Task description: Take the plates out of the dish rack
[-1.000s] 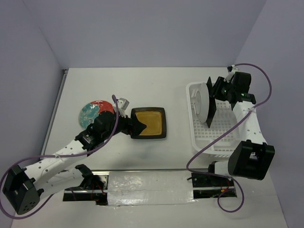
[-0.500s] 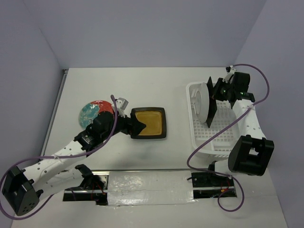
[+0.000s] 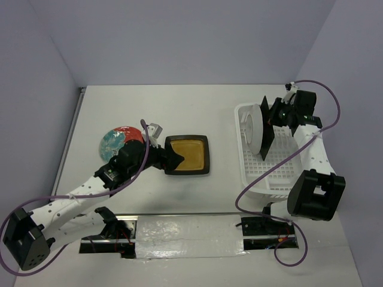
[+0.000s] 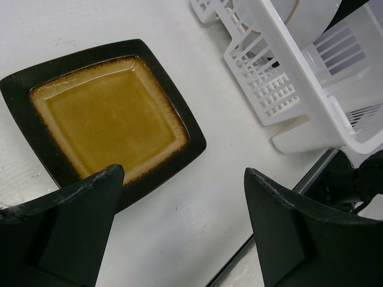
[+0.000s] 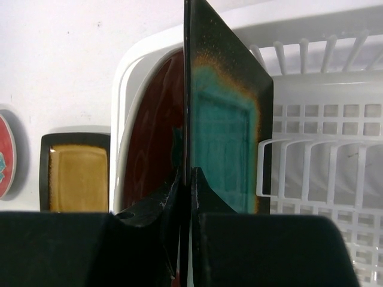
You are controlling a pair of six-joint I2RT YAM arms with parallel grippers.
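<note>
The right gripper (image 5: 188,178) pinches the upright teal plate (image 5: 224,143) by its edge, in the rack (image 3: 281,186) at the tabletop's right edge. The left gripper (image 4: 179,203) gapes wide over the amber plate (image 4: 108,113) — flat, mid-tabletop.

Amber-centred black-rimmed plate (image 4: 108,113); teal-centred black plate (image 5: 227,149); red-rimmed floral plate (image 3: 114,139); white lattice rack (image 3: 276,161).

No text, label, brand, number or sign is legible in any view: none on the plates (image 3: 187,155), rack (image 3: 267,183), arms (image 3: 72,200) or table (image 3: 179,107).
</note>
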